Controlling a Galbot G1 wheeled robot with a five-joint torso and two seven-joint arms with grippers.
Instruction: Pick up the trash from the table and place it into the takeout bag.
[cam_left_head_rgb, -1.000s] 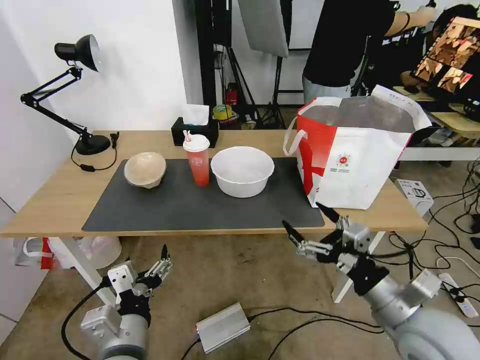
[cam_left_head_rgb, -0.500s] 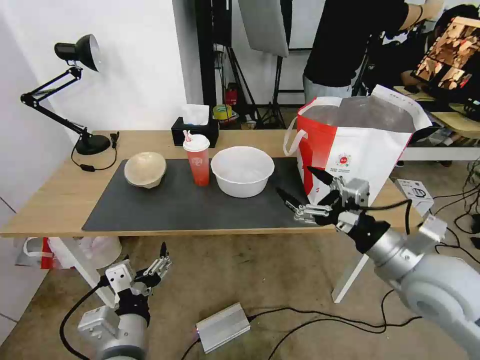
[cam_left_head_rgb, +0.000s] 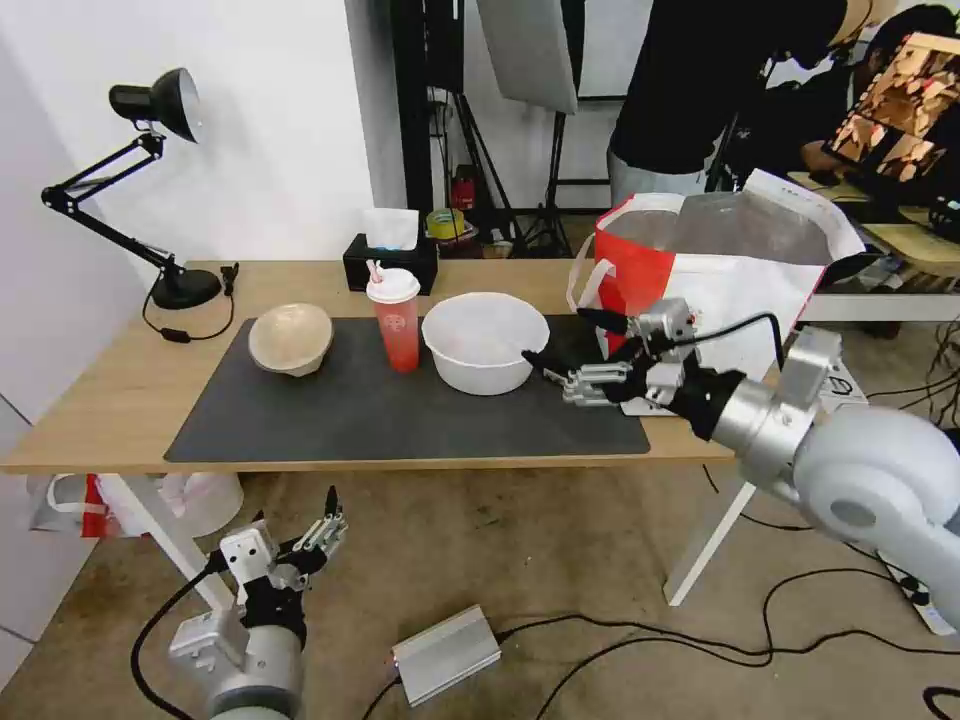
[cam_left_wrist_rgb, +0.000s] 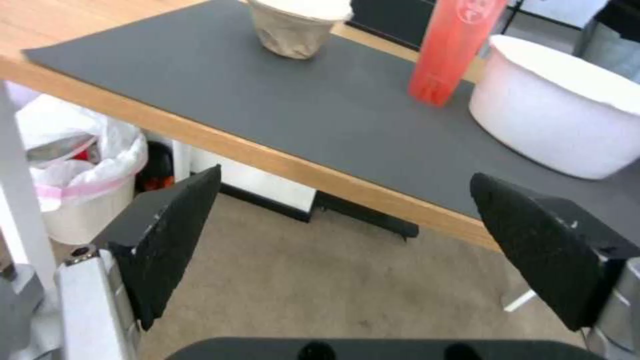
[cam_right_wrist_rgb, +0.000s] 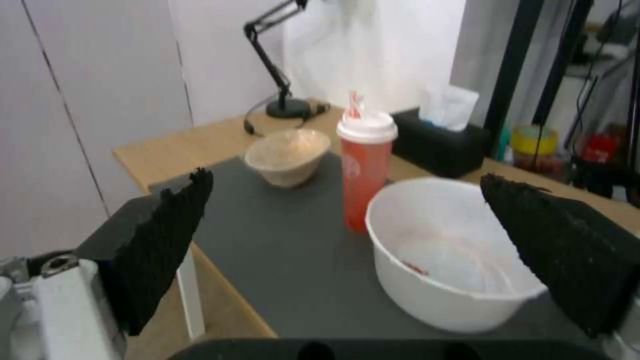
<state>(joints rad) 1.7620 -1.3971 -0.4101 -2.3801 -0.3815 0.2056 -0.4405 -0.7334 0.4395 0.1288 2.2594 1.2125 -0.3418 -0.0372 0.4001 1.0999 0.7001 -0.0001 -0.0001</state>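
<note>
The white bowl (cam_left_head_rgb: 485, 341) is sitting on the grey mat (cam_left_head_rgb: 400, 410) of the table (cam_left_head_rgb: 120, 390), with the red cup (cam_left_head_rgb: 394, 318) just beside it and the beige bowl (cam_left_head_rgb: 290, 339) farther left. The bag (cam_left_head_rgb: 715, 300) is standing at the right end. The right gripper (cam_left_head_rgb: 562, 342) is hovering near the white bowl, fingers apart. The left gripper (cam_left_head_rgb: 322, 525) is hanging in front of the table, also spread.

A studio-like robot lab: light stands (cam_left_head_rgb: 545, 200), softbox panel (cam_left_head_rgb: 527, 50), bare concrete floor (cam_left_head_rgb: 480, 560) strewn with cables (cam_left_head_rgb: 640, 640)
</note>
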